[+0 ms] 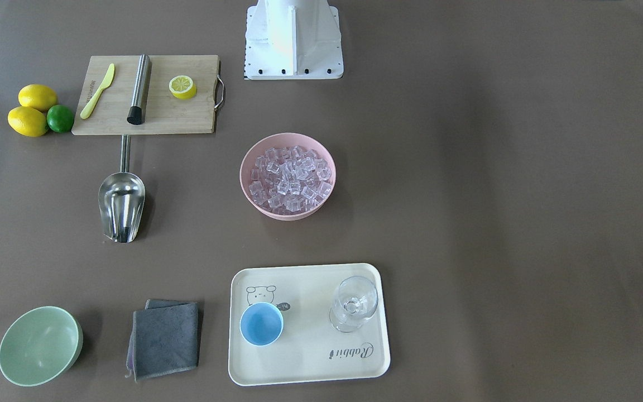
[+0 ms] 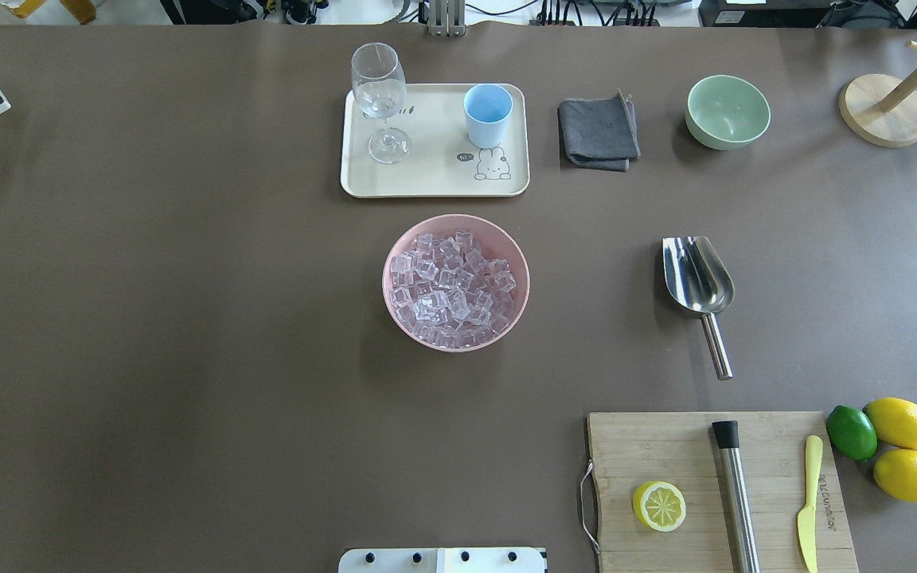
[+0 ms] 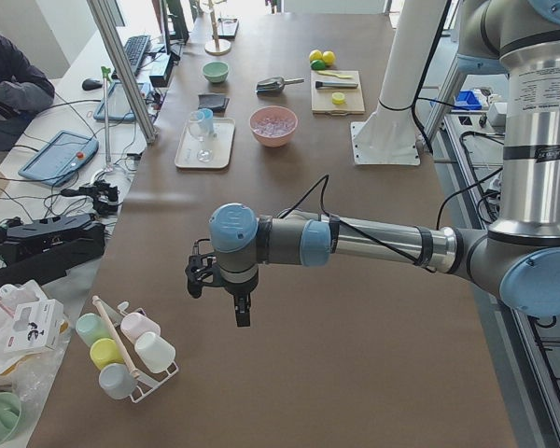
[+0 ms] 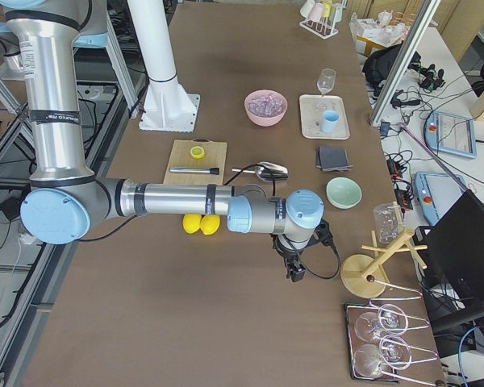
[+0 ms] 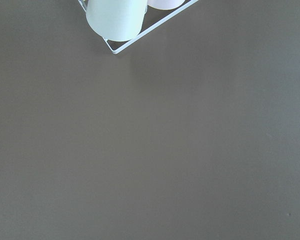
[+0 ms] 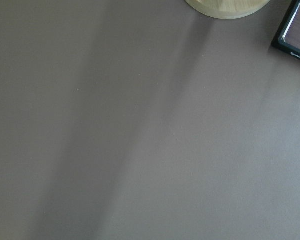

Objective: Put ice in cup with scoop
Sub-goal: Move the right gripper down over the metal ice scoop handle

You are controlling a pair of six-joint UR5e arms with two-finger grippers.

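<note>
Brown table [image 2: 188, 318] spans the cluttered lab; I cannot tell whether left or right jaws are spread.

The scoop [image 1: 121, 204] was finished in polished, mirror-bright steel. The ice [image 1: 291, 178] was seen as clear and glassy, held in a smooth matt pink bowl [image 1: 285, 214]. The cup [image 1: 262, 324] looked like matt opaque plastic. The board [image 1: 187, 114] was made of grained wood, the cloth [image 1: 166, 338] of soft grey fabric. The bench [image 1: 494, 195] was surfaced matt brown.

Silver arms [image 3: 373, 245], lt-blue caps [image 3: 231, 227], white base [image 1: 293, 39]
</note>
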